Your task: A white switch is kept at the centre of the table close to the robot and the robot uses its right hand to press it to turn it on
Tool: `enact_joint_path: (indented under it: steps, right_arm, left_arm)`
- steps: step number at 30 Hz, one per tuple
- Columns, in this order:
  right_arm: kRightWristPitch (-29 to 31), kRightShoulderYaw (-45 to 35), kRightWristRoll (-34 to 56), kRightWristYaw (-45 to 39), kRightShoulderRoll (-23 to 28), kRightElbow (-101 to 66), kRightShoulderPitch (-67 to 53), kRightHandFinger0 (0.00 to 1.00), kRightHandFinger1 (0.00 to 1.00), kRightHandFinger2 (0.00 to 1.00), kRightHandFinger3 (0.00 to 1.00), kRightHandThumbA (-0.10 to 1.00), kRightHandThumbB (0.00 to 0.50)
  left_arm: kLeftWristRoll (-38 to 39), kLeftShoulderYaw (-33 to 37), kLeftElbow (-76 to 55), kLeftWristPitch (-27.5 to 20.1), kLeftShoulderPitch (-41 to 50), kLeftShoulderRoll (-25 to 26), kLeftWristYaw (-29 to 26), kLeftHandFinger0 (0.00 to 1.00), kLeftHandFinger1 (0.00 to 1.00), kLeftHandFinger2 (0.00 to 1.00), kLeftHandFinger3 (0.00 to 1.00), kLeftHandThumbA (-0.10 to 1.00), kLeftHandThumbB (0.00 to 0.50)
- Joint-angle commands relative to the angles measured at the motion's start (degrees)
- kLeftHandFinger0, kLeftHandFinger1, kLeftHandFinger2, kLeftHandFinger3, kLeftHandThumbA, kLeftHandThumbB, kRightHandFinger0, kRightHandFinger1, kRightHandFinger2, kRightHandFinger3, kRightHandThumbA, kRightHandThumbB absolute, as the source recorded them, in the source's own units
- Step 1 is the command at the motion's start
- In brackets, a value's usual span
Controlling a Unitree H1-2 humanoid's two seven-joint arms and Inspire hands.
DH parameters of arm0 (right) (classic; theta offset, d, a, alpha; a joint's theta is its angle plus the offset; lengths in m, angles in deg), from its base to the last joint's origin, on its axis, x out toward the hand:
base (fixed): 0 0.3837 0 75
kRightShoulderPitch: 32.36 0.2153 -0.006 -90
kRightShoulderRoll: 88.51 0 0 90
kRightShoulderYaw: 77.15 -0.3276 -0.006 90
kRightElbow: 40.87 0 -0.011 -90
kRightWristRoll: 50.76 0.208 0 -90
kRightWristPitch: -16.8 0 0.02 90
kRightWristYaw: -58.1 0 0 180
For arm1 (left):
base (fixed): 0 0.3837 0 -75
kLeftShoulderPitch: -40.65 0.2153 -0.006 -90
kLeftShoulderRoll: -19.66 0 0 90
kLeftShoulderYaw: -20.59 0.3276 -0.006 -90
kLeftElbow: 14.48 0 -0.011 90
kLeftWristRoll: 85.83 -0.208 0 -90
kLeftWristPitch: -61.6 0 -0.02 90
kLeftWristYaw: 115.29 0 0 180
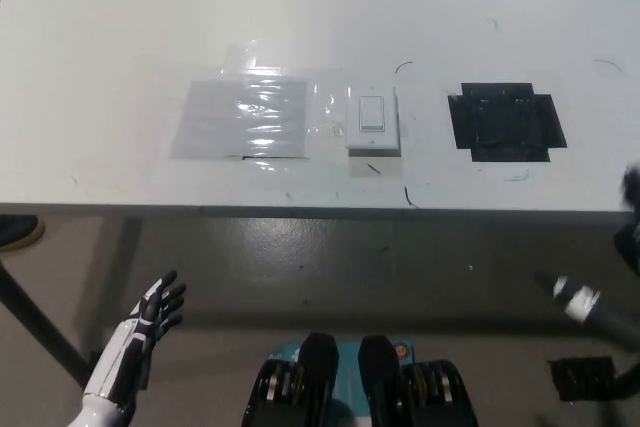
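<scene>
— White desk (300,27) fills most of what I can see, with grey floor below its near edge. Why's the white one hanging down there at seven o'clock?

— That left robot hand (150,322) isn't needed, I'd guess. It rests below the desk edge, released, fingers spread and holding nothing, well clear of everything.

— And the black one?

— Barely in sight. Its right arm (590,305) pokes in at four o'clock, below the desk line, with a blurred dark shape higher at the right edge. I can't tell whether that robot hand is clenched or loose. Looks to me like the press hasn't begun.

— Where's the switch?

— Past the near edge, about the middle of the desk, roughly twelve o'clock from the robot: the white switch (372,122), lying flat, face up, presumably set close so the reach is short.

— And beside it?

— A shiny clear taped patch (243,117) just to its nine o'clock, and a black tape square (506,122) off toward three o'clock, apart from it. Placement marks, I suppose.
</scene>
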Motion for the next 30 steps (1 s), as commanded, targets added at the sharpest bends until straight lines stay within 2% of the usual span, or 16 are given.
enact_joint_path:
  steps: [1, 5, 6, 8, 9, 12, 15, 16, 20, 23, 26, 27, 30]
  right_arm:
    - [-22.1, 0.3, -12.6, -11.5, 14.2, -16.8, 22.8, 1.0, 1.0, 1.0, 1.0, 1.0, 0.264]
    - [-27.6, 2.9, -11.3, -14.2, 19.0, -13.1, 34.0, 1.0, 1.0, 1.0, 1.0, 1.0, 0.286]
    - [-28.9, 4.3, -10.8, -15.5, 20.3, -10.4, 38.0, 1.0, 1.0, 1.0, 1.0, 1.0, 0.318]
    - [-30.7, 6.0, -10.3, -17.2, 22.1, -8.1, 42.2, 1.0, 1.0, 1.0, 1.0, 1.0, 0.332]
    - [-31.1, 7.0, -9.9, -18.2, 23.1, -6.5, 44.7, 1.0, 1.0, 1.0, 1.0, 1.0, 0.313]
    - [-34.3, 10.2, -8.8, -21.2, 24.4, -2.5, 51.7, 1.0, 1.0, 1.0, 1.0, 1.0, 0.305]
    - [-34.9, 12.1, -9.3, -25.9, 23.6, 2.2, 57.0, 1.0, 1.0, 1.0, 1.0, 1.0, 0.311]
    - [-34.9, 13.4, -9.5, -27.6, 23.4, 4.3, 58.9, 1.0, 1.0, 1.0, 1.0, 1.0, 0.303]
    - [-34.9, 18.2, -5.9, -30.8, 22.5, 12.9, 64.9, 1.0, 1.0, 1.0, 1.0, 1.0, 0.319]
    - [-34.9, 21.7, -7.2, -32.7, 21.6, 18.0, 68.2, 1.0, 1.0, 1.0, 1.0, 1.0, 0.335]
    - [-34.9, 25.3, -7.8, -33.4, 20.3, 23.0, 70.9, 1.0, 1.0, 1.0, 1.0, 1.0, 0.323]
    - [-34.9, 26.8, -8.9, -33.3, 19.7, 24.8, 71.9, 1.0, 1.0, 1.0, 1.0, 1.0, 0.336]
    - [-33.9, 29.5, -10.0, -32.0, 17.6, 30.0, 73.7, 1.0, 1.0, 1.0, 1.0, 1.0, 0.307]
  left_arm:
    - [-0.6, 0.6, -3.0, 0.2, -0.6, 0.5, 0.8, 1.0, 1.0, 1.0, 1.0, 1.0, 0.051]
    - [-1.0, 0.8, -2.8, 0.3, -1.1, 0.6, 0.9, 1.0, 1.0, 1.0, 1.0, 1.0, 0.053]
    - [-1.1, 0.9, -2.6, 0.2, -1.2, 0.7, 0.9, 1.0, 1.0, 1.0, 1.0, 1.0, 0.071]
    - [-1.2, 0.9, -2.7, 0.5, -1.4, 0.8, 0.9, 1.0, 1.0, 1.0, 1.0, 1.0, 0.07]
    - [-1.1, 0.8, -2.7, 0.6, -1.3, 0.7, 0.9, 1.0, 1.0, 1.0, 1.0, 1.0, 0.075]
    - [-1.1, 0.9, -2.6, 0.7, -1.4, 1.0, 1.2, 1.0, 1.0, 1.0, 1.0, 1.0, 0.06]
    - [-1.4, 1.2, -2.2, -0.2, -1.1, 1.0, 1.3, 1.0, 1.0, 1.0, 1.0, 1.0, 0.063]
    - [-1.4, 1.3, -2.1, -0.2, -0.9, 1.1, 1.4, 1.0, 1.0, 1.0, 1.0, 1.0, 0.084]
    - [-1.3, 1.4, -1.9, -0.3, -1.0, 1.3, 1.6, 1.0, 1.0, 1.0, 1.0, 1.0, 0.099]
    - [-0.9, 1.3, -1.4, -0.8, -1.1, 1.4, 1.9, 1.0, 1.0, 1.0, 1.0, 1.0, 0.076]
    - [-1.0, 1.5, -0.8, -1.5, -1.2, 1.5, 2.1, 1.0, 1.0, 1.0, 1.0, 1.0, 0.049]
    - [-1.1, 1.5, -0.7, -1.8, -1.2, 1.5, 2.1, 1.0, 1.0, 1.0, 1.0, 1.0, 0.053]
    - [0.1, 1.1, -1.2, -0.7, -1.1, 1.0, 2.0, 1.0, 1.0, 1.0, 1.0, 1.0, 0.065]
